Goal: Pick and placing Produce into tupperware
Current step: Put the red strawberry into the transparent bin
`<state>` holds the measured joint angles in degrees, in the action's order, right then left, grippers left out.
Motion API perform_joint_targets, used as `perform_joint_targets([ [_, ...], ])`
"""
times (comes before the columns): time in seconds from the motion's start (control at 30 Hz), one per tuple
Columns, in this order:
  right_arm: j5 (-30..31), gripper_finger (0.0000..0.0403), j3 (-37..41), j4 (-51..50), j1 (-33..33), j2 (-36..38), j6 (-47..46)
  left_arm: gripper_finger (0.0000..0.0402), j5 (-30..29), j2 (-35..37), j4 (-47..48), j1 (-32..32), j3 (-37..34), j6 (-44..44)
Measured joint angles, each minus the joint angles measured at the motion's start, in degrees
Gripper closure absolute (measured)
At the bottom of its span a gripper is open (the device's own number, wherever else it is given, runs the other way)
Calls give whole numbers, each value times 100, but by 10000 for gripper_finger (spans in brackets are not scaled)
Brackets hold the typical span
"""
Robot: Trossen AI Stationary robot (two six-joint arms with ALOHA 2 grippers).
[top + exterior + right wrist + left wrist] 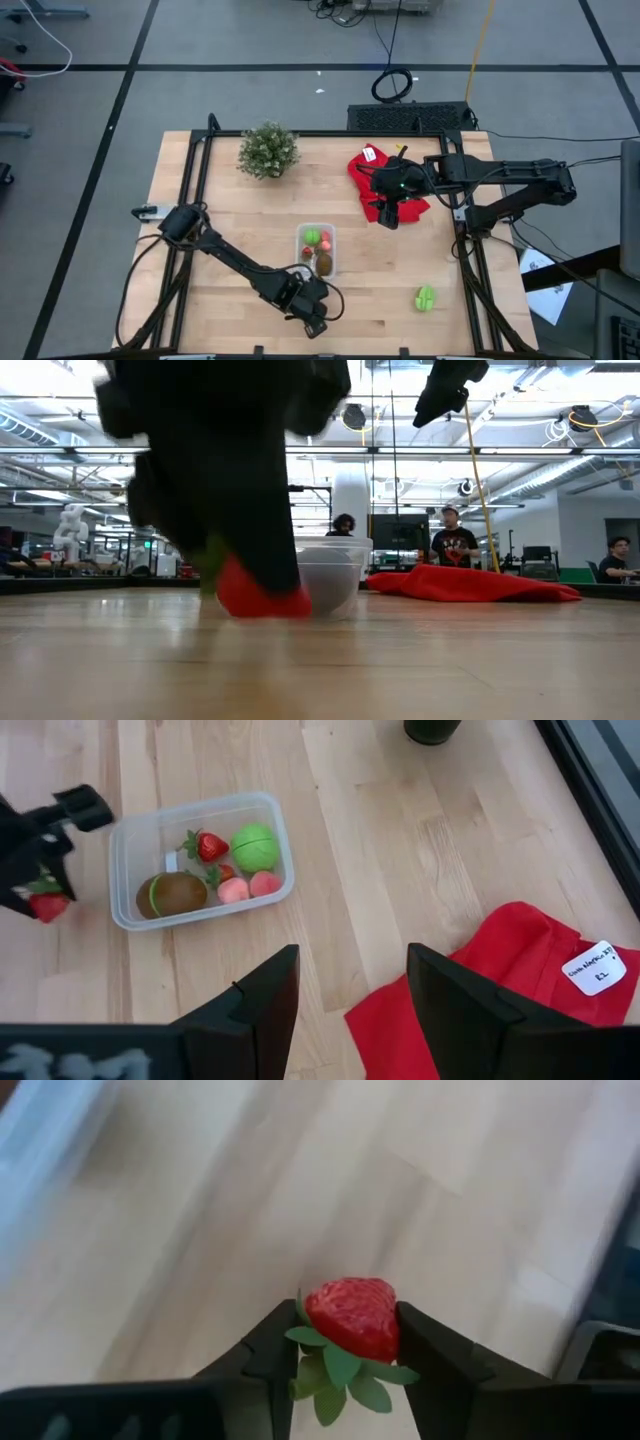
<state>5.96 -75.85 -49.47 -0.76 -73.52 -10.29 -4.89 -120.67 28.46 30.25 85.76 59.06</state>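
The clear tupperware tub (316, 248) stands mid-table and holds a brown oval (172, 893), a strawberry (210, 846), a green piece (255, 847) and small pink pieces (248, 887). My left gripper (315, 322) is near the table's near edge, just in front of the tub, shut on another red strawberry (352, 1318). A green piece (426, 298) lies alone on the table, to the right of the tub. My right gripper (350, 1010) hangs open over the near-left edge of the red cloth (390, 190), touching nothing. My left gripper pinches the strawberry's red body (330, 1315) between its two fingers, one on each side. The fingers come from above, pointing down. The green leaves (340, 1375) point back toward the wrist and the red tip away from it. In the low view the strawberry (262, 600) looks just clear of the table.
A bushy green plant (268, 150) stands at the far left of the table. The red cloth with a white tag (595, 968) covers the far right. Bare wood lies left of the tub. Black rails (465, 250) edge the table. People stand in the room beyond.
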Motion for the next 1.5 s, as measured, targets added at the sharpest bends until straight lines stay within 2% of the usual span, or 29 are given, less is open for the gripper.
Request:
perform_joint_targets([
  [0.37,-1,227,0,145,1,0,-54,272,-417,610,121,167,100,-17],
  [0.6,-1,227,0,151,1,-2,-56,269,-1197,831,1822,-86,708,-542],
  [0.77,-2,227,0,149,1,-2,-58,269,-1132,820,2369,-572,726,-1005],
  [0.97,-2,227,0,141,1,-2,-56,268,-929,816,2824,-936,706,-1125],
  [1.1,-2,227,0,120,1,-2,-56,268,-560,748,2889,-1004,706,-1151],
  [1.5,-6,227,0,118,11,-2,-66,268,-517,407,2854,-1023,693,-1231],
])
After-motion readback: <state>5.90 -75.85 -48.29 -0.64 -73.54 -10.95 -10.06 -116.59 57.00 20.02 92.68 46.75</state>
